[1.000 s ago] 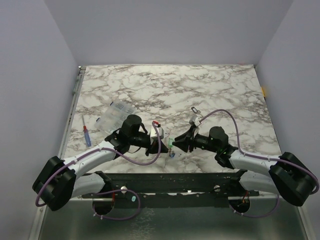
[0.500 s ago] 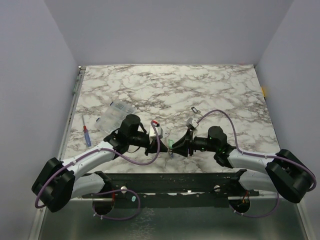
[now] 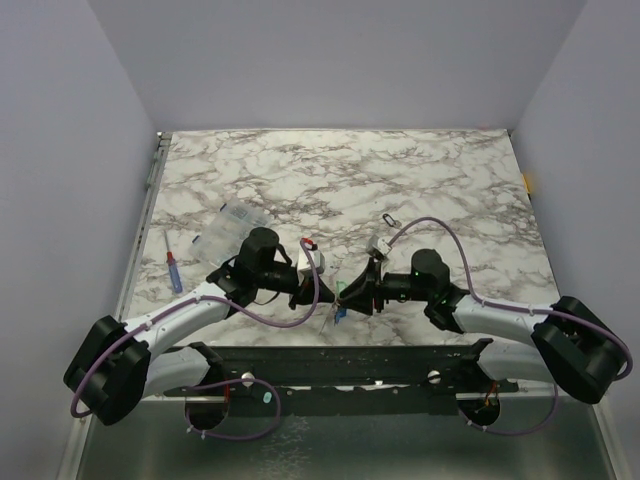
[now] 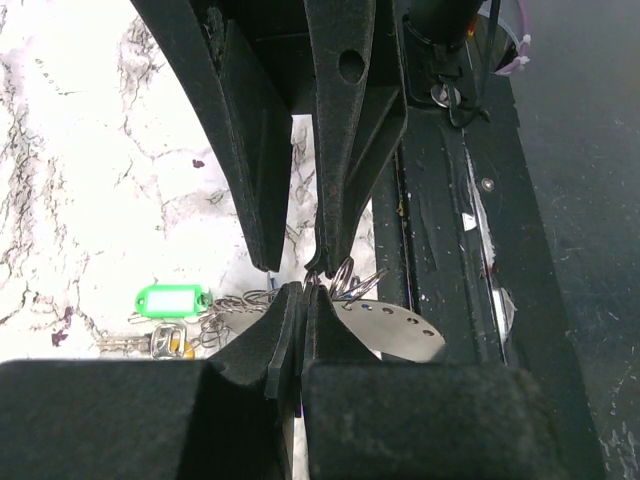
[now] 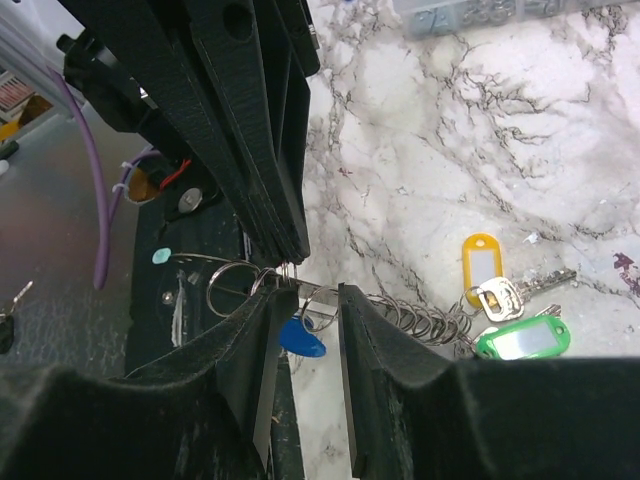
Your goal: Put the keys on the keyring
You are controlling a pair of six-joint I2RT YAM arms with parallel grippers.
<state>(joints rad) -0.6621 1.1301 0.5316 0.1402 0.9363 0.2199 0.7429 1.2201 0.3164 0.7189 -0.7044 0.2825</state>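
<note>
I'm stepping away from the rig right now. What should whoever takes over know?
The left gripper is shut, pinching the keyring by its wire loop.
The right gripper has its fingers apart around that loop and the blue-tagged key; no grip visible.
The yellow-tagged key and green-tagged key hang above the table at the keyring's coiled end; attachment unclear.
Done: nothing confirmed.
Left: thread the blue-tagged key, then check the others.

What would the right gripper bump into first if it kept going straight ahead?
Probably the keyring: its wire loop hangs right at the right gripper's open tips. Just behind it is the left gripper, shut on that loop. Depth is hard to judge, so both are very close.
</note>
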